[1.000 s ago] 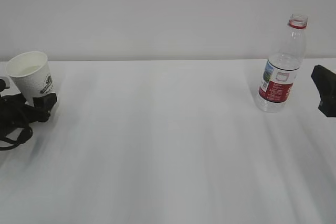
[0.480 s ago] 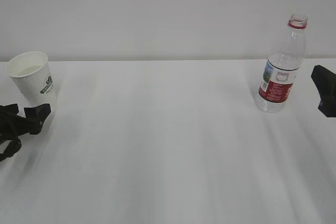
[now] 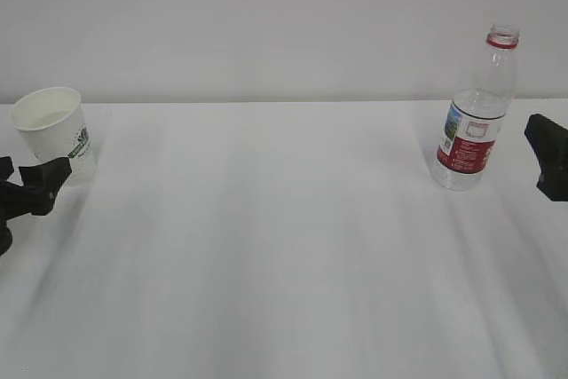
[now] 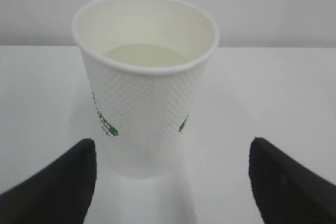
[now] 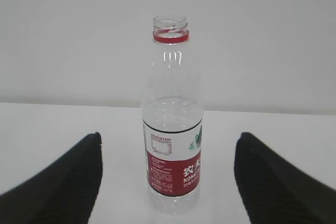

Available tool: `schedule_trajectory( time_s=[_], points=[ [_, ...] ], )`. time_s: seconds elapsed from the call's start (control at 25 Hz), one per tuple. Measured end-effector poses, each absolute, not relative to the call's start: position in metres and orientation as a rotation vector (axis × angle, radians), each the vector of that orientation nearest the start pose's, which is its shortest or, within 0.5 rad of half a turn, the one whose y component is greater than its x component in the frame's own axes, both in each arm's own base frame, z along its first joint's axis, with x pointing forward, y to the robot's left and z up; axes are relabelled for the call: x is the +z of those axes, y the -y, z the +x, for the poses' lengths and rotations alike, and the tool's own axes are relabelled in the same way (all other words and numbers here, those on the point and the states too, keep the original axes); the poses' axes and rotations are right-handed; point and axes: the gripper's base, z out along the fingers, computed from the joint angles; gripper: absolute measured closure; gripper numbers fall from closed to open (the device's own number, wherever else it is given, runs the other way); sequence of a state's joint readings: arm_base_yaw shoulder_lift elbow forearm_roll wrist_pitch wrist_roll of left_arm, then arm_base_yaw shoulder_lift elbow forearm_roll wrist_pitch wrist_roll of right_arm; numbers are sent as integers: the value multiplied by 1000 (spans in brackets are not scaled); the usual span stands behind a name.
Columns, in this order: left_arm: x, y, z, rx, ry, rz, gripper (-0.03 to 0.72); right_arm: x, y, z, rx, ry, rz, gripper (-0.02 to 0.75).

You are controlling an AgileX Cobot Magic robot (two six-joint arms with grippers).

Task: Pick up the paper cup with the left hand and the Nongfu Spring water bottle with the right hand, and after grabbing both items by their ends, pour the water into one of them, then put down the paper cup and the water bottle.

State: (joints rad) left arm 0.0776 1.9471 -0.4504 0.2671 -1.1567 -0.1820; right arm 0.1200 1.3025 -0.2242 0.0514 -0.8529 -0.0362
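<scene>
The paper cup [image 3: 55, 130] stands upright at the table's far left, white with green print, and pale water [image 4: 144, 55] shows inside it. My left gripper [image 3: 31, 182] is open just in front of the cup, apart from it. In the left wrist view the cup [image 4: 144, 103] stands beyond the gripper [image 4: 170, 182], between the lines of its two black fingers. The Nongfu Spring water bottle [image 3: 475, 113] stands upright and capless at the right. My right gripper [image 3: 546, 161] is open to the right of it. In the right wrist view the bottle [image 5: 172, 129] stands ahead of the spread gripper [image 5: 169, 177], untouched.
The white table [image 3: 284, 246] runs between cup and bottle with a pale wall behind. Nothing else stands on it in view.
A second ago my left gripper was around the base of the cup. It has since drawn back towards the left edge, leaving the cup upright. The right gripper and bottle have not moved.
</scene>
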Motion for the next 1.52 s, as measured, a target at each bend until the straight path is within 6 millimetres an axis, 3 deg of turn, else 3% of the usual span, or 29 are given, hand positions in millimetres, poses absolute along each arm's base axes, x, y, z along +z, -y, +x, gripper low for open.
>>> schedule_trajectory(
  time_s=[0.88,1.52],
  points=[
    [200,9,264,-234,-1536,151,52,251,-19,173,45,-1573,-106,150],
    [272,13,215,-161,-1453,221,95,280,-15,138,45,-1532,-119,150]
  ],
)
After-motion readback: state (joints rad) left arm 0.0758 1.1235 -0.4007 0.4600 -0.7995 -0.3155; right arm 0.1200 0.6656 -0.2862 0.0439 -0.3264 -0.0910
